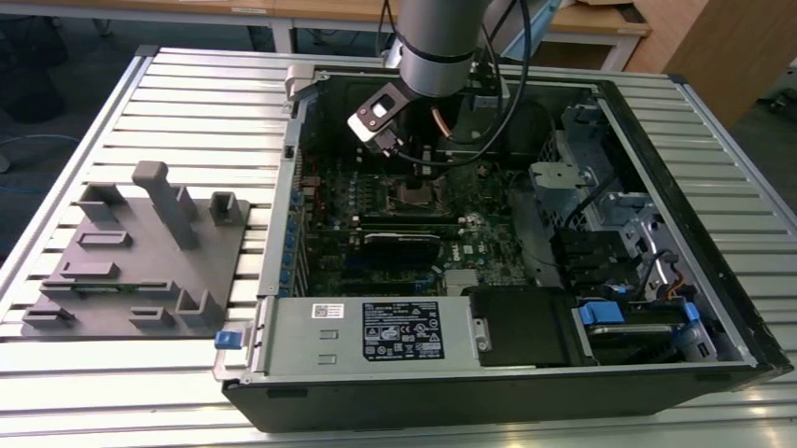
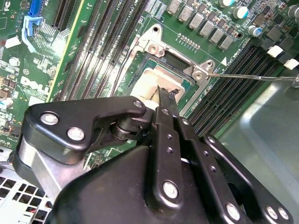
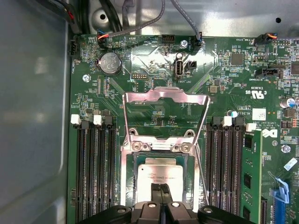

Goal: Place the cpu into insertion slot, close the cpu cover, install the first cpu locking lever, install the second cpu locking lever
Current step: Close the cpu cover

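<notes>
**Fingers pinched shut over the seated chip**

In the second wrist view the gripper (image 2: 164, 93) looms closest. It is a matte black linkage dotted with bright rivets. Its two fingers are drawn tight together with nothing between them. The tips sit on or just above the cpu (image 2: 145, 81); I cannot tell which. The chip is flat and square, and its pale, dull metal top lies level inside the insertion slot (image 2: 174, 59). The slot's dark rim is edged by silvery screwed brackets. A thin bright locking lever (image 2: 247, 77) juts out unlatched over the long black memory slots (image 2: 224, 93).

In the first wrist view, looking straight down, the closed fingers (image 3: 157, 196) overlap one edge of the chip. The cpu cover (image 3: 166, 96) is swung open past its hinge. It is a thin silvery frame, and green board shows through its big square window. Memory slots stand just beside the socket on both sides, so the room there is narrow. A smooth grey case wall (image 3: 32, 116) borders the board.

In the exterior view the black computer case (image 1: 498, 415) lies open on a ribbed metal table (image 1: 187, 103). The arm (image 1: 436, 37) reaches down into the case over the middle of the board. A grey moulded fixture (image 1: 137, 261) sits on the table at the exterior view's left, apart from the case. Drive bays and cables crowd the case's interior at the exterior view's right.
</notes>
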Tool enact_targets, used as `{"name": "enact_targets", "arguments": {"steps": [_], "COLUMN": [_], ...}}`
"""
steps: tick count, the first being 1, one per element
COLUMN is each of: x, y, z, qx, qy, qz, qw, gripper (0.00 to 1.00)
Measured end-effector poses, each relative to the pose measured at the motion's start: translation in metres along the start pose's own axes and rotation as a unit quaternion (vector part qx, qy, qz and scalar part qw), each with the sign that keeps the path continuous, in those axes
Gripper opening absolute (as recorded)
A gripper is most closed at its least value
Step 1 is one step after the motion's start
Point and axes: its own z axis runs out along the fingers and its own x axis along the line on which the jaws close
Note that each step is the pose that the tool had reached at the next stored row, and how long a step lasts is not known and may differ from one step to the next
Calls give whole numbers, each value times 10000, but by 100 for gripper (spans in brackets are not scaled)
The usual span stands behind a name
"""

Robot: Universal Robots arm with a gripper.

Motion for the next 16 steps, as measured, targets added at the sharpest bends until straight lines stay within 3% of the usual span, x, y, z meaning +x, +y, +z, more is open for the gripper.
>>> {"name": "enact_targets", "arguments": {"steps": [4,13,16], "x": [1,6,7], "y": [0,-2,-2], "z": [-51,-251,-269], "qx": [0,0,0], "qy": [0,0,1], "qz": [0,0,0], "qw": [10000,10000,10000], "gripper": [10,10,10]}}
